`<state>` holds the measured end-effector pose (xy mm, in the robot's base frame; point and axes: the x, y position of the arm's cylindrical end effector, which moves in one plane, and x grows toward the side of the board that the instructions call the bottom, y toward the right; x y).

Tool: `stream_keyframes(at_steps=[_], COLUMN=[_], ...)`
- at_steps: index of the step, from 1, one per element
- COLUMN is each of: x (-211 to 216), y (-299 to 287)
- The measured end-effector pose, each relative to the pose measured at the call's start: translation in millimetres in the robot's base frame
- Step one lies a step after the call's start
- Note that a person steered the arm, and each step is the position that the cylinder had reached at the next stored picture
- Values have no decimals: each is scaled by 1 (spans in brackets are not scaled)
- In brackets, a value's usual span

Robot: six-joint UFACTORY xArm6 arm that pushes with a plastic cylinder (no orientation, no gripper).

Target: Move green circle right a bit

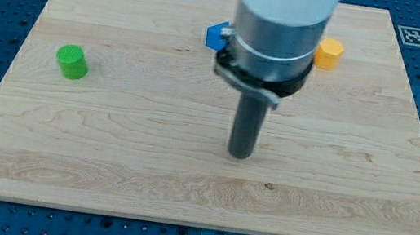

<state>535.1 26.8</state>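
The green circle block [72, 62] stands on the wooden board [105, 160] at the view's left. My tip [240, 155] rests on the board near the middle, far to the right of the green circle and a little below its level. A blue block [217, 35] sits near the view's top, partly hidden behind the arm's body. An orange block [329, 53] sits to the right of the arm's body near the top.
The arm's grey cylindrical body [281, 20] hangs over the top middle of the board and hides part of it. A black-and-white marker tag [412, 36] is at the board's top right corner. Blue perforated table surrounds the board.
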Motion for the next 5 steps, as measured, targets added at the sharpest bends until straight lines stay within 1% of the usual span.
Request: stream_keyframes(at_steps=[1, 2, 3, 4, 5], x=[4, -27, -79, -127, -156], y=[-7, -14, -29, -68, -125])
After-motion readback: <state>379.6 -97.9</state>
